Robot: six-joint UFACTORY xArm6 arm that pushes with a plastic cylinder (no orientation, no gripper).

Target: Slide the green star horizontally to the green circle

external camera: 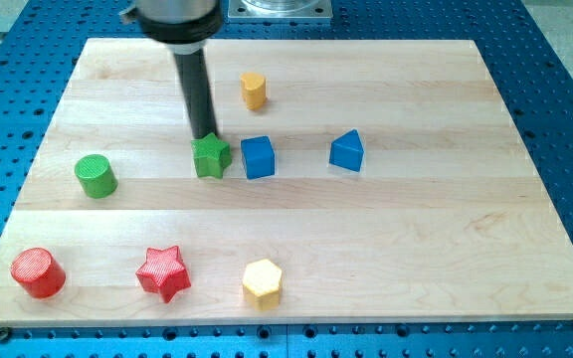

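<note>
The green star [211,157] lies left of the board's middle, touching or nearly touching the blue cube [258,156] on its right. The green circle [95,175], a short cylinder, stands well to the view's left of the star and slightly lower. My tip [208,136] is at the star's top edge, just behind it, apparently touching it. The dark rod rises from there toward the view's top.
A blue triangular block [346,151] sits right of the cube. A yellow block [254,89] lies near the view's top. A red cylinder [38,272], a red star [162,272] and a yellow hexagon [262,282] line the bottom of the wooden board [446,229].
</note>
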